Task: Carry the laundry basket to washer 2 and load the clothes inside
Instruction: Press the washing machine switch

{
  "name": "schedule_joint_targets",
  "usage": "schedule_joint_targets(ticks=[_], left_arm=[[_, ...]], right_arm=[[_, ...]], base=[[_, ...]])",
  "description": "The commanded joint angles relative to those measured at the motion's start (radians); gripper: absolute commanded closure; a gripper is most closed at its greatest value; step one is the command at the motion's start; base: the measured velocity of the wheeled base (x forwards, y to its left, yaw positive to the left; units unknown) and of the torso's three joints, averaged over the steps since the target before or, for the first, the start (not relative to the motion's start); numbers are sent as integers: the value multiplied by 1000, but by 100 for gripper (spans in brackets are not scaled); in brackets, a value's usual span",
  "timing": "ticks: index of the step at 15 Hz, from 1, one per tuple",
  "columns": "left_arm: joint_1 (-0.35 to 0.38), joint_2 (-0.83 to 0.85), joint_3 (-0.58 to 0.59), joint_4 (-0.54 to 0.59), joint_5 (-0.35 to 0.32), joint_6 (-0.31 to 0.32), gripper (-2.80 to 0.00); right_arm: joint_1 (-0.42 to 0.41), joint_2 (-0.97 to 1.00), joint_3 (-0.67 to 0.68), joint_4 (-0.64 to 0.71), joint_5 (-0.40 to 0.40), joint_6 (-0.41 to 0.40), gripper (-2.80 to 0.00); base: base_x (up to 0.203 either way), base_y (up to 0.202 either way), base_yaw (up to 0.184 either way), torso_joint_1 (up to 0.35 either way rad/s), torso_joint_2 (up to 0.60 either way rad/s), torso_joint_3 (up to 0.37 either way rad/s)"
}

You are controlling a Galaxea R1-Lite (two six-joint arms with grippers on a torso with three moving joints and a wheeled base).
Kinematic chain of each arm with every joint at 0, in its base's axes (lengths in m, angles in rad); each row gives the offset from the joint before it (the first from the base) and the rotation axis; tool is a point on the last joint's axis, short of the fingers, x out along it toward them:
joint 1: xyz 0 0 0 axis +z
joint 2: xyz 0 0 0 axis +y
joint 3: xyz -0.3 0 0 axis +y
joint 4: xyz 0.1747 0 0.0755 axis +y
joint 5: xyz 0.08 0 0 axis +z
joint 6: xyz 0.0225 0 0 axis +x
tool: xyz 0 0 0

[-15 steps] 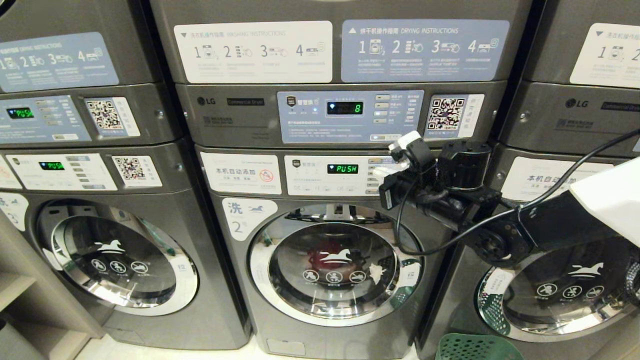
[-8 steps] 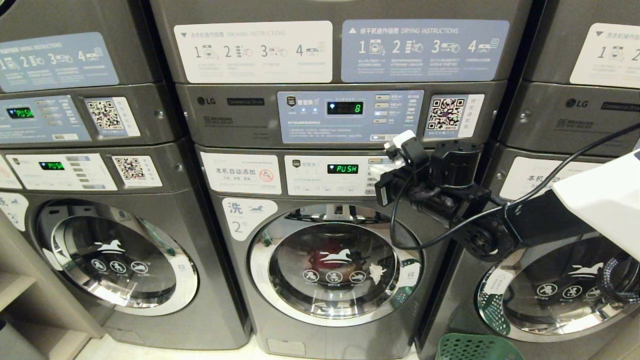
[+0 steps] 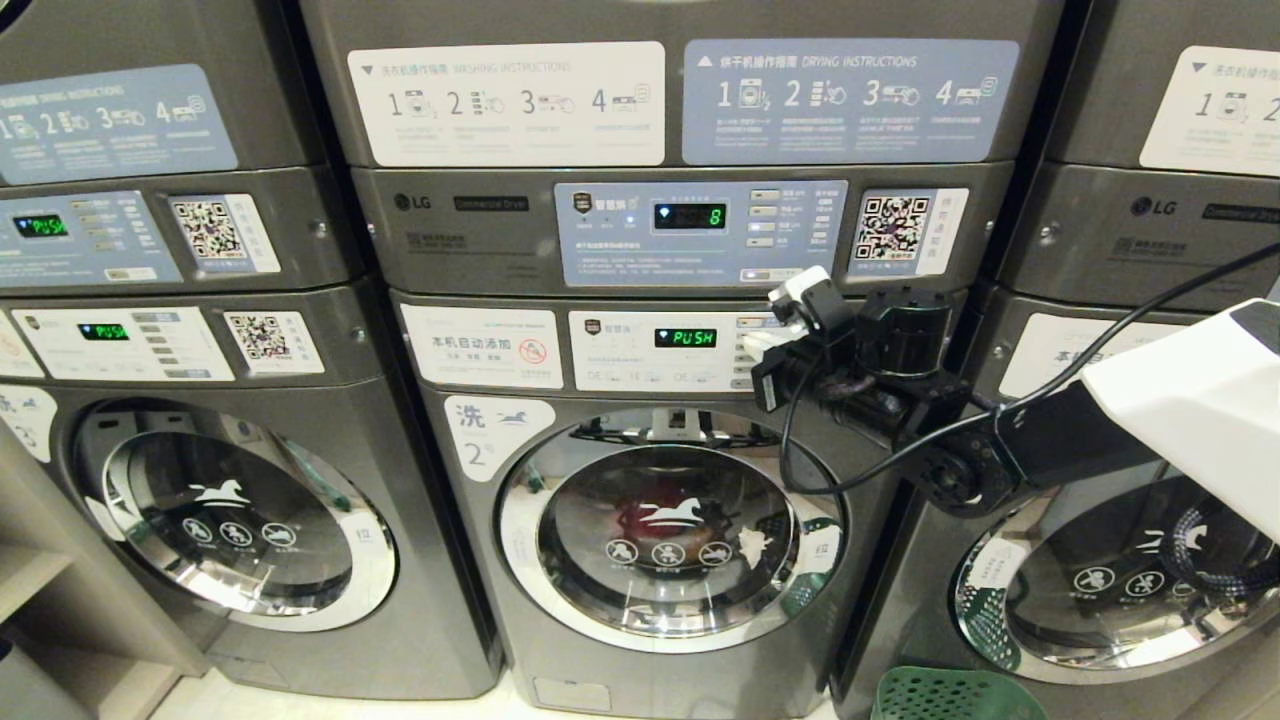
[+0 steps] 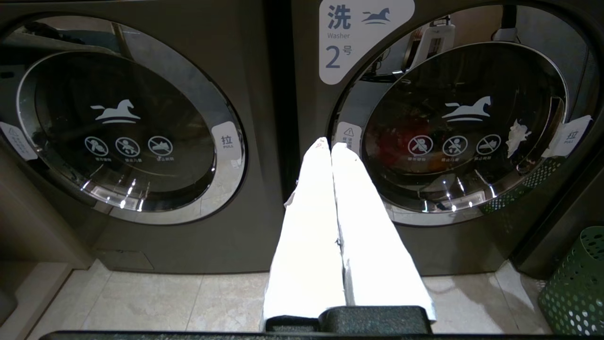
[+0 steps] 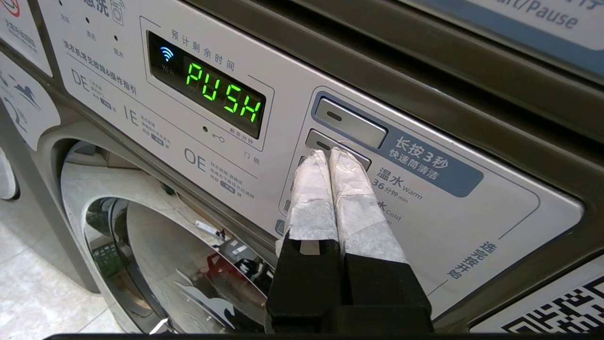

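Laundromat wall: three front-load washers in a row in head view, dryer panels stacked above, pale tiled floor [image 4: 141, 302] below. washer 2 [image 3: 660, 530] sits centre frame, door shut, white "2" label [image 3: 485, 435] at its upper left; two like washers flank it, left [image 3: 230, 520] and right edge [image 3: 1110, 590]. One green PUSH display [image 3: 685, 337] on its control panel, a second on the left machine.

the clothes [image 3: 640, 520]: a red patch seen dimly through washer 2's glass, count not readable.

One laundry basket [image 3: 950, 695], green, bottom right of head view, on the floor just right of washer 2.

right gripper [image 5: 330, 153]: arm reaches in from right edge, roughly level, fingers pressed together, tips at a grey button [image 5: 330, 144] on washer 2's panel, second in the column; contact looks likely.

left gripper [image 4: 330, 145]: low, pointing between left washer and washer 2, fingers closed, holding nothing.
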Motion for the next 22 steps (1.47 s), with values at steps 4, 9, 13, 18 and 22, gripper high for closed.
schedule_joint_targets(ticks=[4, 9, 13, 18, 22], left_arm=[[0, 0, 0, 0, 0, 1, 0], [0, 0, 0, -1, 0, -1, 0], [0, 0, 0, 1, 0, -1, 0], [0, 0, 0, 1, 0, 0, 0], [-1, 0, 0, 1, 0, 1, 0]], right_arm=[[-3, 1, -1, -7, -5, -1, 0], [-2, -4, -2, -7, -28, 1, 0], [-6, -6, -1, -4, -44, -1, 0], [8, -59, 137, 5, -32, -3, 0], [26, -79, 217, 1, -30, 2, 0]], base=[[0, 0, 0, 0, 0, 0], [0, 0, 0, 0, 0, 0], [0, 0, 0, 0, 0, 0], [0, 0, 0, 0, 0, 0], [0, 0, 0, 0, 0, 0]])
